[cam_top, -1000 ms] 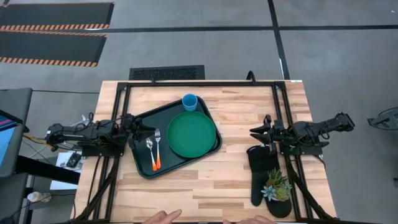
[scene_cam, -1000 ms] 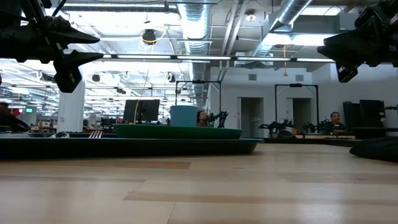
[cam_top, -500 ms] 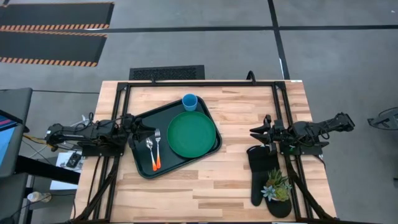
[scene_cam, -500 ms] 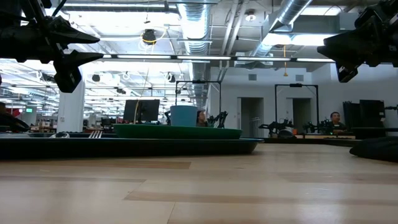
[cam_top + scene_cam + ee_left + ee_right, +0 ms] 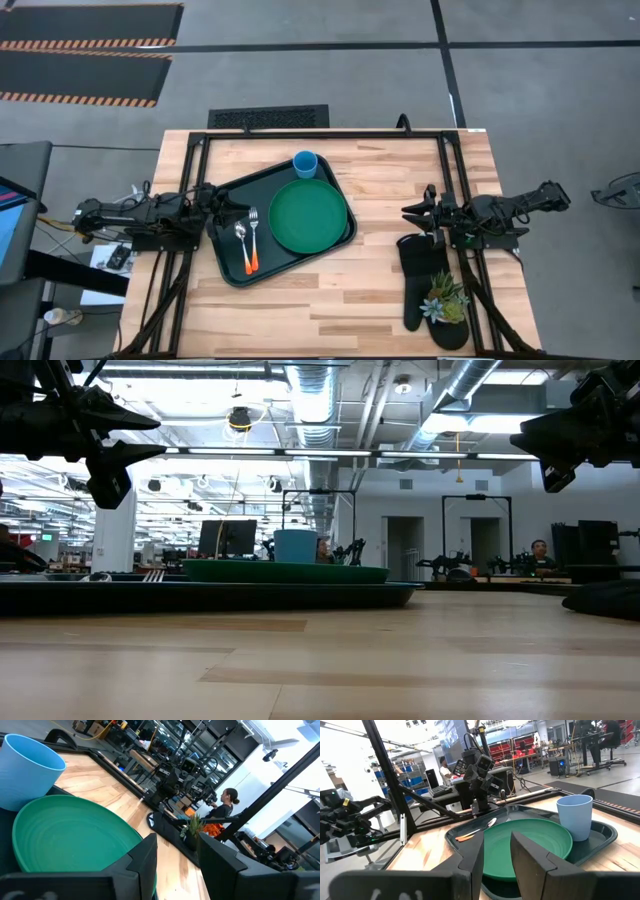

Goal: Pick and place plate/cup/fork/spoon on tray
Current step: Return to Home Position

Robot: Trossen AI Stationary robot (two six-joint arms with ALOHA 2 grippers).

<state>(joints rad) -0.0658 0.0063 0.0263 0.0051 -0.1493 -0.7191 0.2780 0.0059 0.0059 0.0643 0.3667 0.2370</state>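
The dark tray [image 5: 228, 268] lies left of the table's middle. The green plate [image 5: 308, 215] lies flat on its right part, and the light blue cup [image 5: 306, 163] stands upright at its far corner. The spoon [image 5: 241, 235] and the orange-handled fork [image 5: 252, 243] lie side by side on the tray's left part. My left gripper [image 5: 222, 213] hovers level at the tray's left rim, open and empty [image 5: 177, 857]. My right gripper [image 5: 412, 212] hovers level at the table's right side, open and empty [image 5: 497, 855].
A black oven mitt [image 5: 425, 280] lies at the table's near right, below my right gripper, with a small potted plant [image 5: 445, 298] on it. Bare wood [image 5: 375, 250] shows between the tray and the mitt.
A person's hands that showed at the table's near edge a second ago have drawn back out of view. Both arms and all things on the tray have kept still.
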